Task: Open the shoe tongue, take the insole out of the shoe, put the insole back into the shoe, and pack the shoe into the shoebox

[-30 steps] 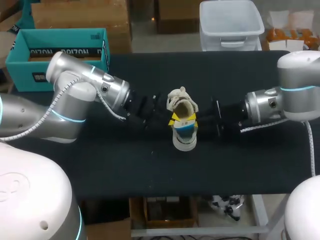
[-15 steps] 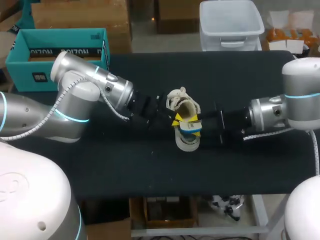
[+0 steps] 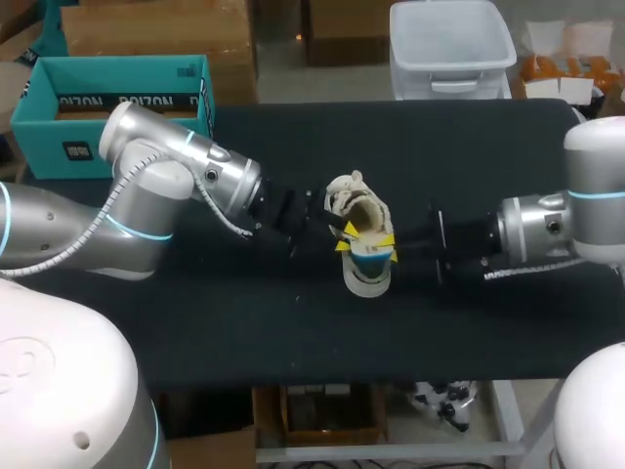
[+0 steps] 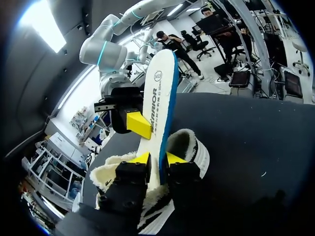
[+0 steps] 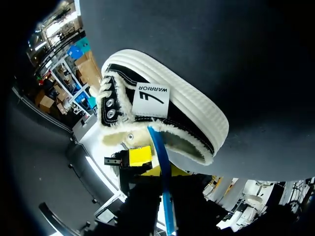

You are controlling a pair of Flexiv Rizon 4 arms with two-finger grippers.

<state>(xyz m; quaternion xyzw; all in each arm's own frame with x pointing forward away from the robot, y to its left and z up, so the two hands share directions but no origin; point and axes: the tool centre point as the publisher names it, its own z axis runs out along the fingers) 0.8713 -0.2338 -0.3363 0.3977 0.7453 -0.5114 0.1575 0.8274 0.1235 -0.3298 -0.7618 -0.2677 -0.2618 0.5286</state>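
Left pincer's fingertips are opening loosely around the insole [image 4: 158, 93], one end down in the fleecy shoe [image 4: 189, 147], mid-surface [image 3: 293, 332]. Right pincer [image 3: 389, 247] at the insole from the opposite side; grip cannot tell. Teal shoebox [image 3: 117, 98] beyond, far left.

Left gripper [image 4: 158, 159], right gripper [image 3: 389, 247] and the upright insole [image 4: 160, 98] crowd the shoe [image 3: 363, 281], seemingly blocking its mouth.
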